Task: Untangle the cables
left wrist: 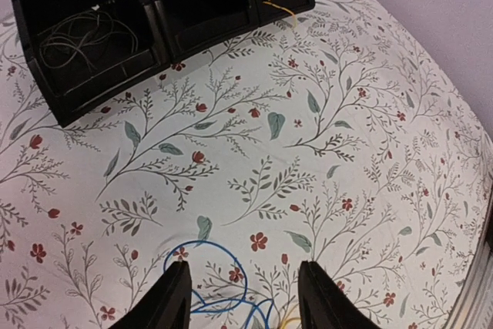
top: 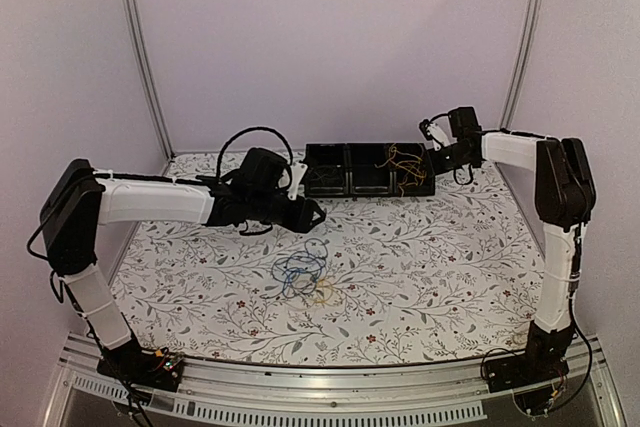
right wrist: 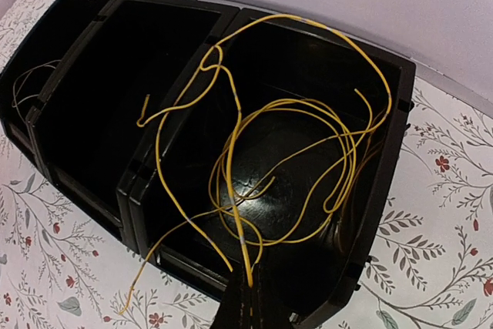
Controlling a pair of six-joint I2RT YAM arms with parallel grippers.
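A tangle of thin cables, blue, dark and yellow-orange, lies on the floral cloth mid-table. My left gripper hangs open just behind it, holding nothing. In the left wrist view a blue loop lies between the left gripper's fingers, and a bit of yellow shows at the bottom edge. My right gripper is shut on a yellow cable, whose loops fall into the right compartment of the black bin. One end trails over the bin's front wall onto the cloth. From above, the right gripper sits over that compartment.
The black bin has three compartments in a row at the back of the table. A whitish cable lies coiled in its left compartment. The floral cloth covers the table, with metal frame posts at the back corners.
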